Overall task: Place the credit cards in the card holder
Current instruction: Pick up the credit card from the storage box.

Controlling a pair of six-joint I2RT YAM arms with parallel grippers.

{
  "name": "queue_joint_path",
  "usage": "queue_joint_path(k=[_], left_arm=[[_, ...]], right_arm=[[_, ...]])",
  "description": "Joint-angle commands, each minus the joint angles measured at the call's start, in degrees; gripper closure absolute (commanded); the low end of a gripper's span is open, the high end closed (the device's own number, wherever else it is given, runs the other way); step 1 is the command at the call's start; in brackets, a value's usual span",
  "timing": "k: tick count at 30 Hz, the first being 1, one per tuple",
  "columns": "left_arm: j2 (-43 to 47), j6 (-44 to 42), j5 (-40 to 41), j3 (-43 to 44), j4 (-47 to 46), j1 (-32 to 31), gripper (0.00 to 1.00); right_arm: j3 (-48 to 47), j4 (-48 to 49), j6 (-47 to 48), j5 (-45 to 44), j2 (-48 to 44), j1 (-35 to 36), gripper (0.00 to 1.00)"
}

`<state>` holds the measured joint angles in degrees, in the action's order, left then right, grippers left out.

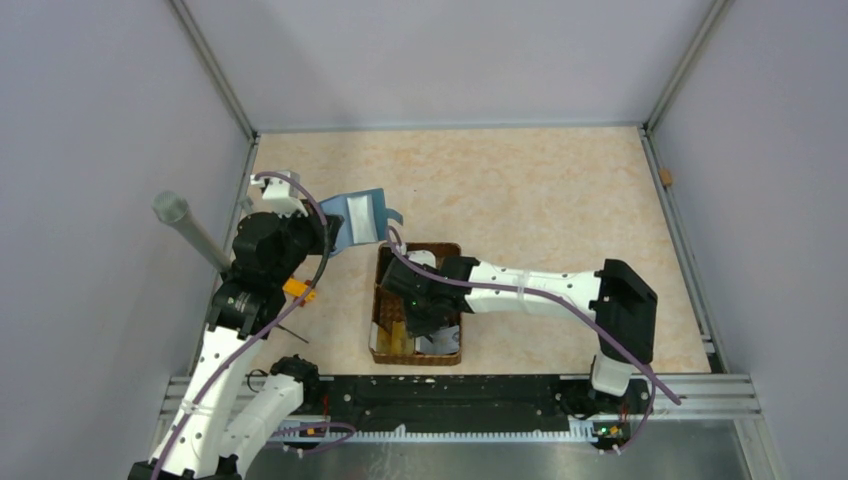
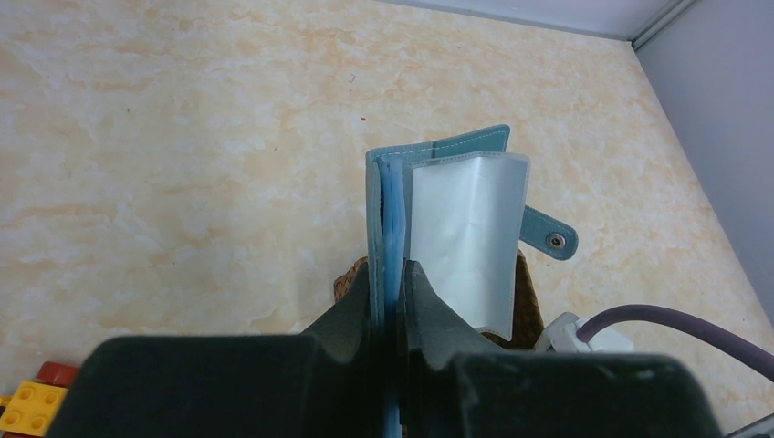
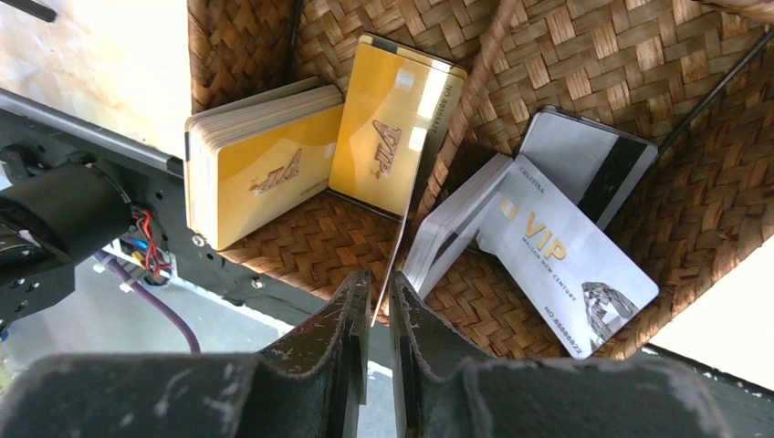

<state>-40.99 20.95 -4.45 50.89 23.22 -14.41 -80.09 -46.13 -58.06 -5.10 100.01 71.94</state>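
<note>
Credit cards [image 3: 265, 178] (gold, white-grey VIP) lean stacked in basket [image 3: 584, 55].

Gold cards [image 3: 274, 178], white cards [image 3: 557, 255] in wicker basket [image 3: 593, 64]

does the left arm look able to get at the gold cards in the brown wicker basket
Probably not: the left gripper is shut on the teal folding card holder, and the right gripper sits inside the basket.

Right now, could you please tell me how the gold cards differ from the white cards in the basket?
The gold cards are yellow; the white cards are silvery-grey. In the right wrist view, gold cards sit left of the divider in the basket, white cards right. Both are same-shaped cards, stacked and leaning.
</note>
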Motion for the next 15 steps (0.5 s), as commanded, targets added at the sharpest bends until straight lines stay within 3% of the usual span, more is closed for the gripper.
queue_joint_path(k=[1, 15], left_arm=[[0.7, -0.6, -0.1, -0.1, -2.4, -0.3, 1.00], [0.7, -0.7, -0.2, -0.1, -2.3, -0.4, 1.00]], right_arm=[[-4.0, -1.0, 0.8, -0.3, 0.9, 1.2, 0.85], [-6.6, -3.0, 1.7, -1.0, 4.3, 1.7, 0.88]])
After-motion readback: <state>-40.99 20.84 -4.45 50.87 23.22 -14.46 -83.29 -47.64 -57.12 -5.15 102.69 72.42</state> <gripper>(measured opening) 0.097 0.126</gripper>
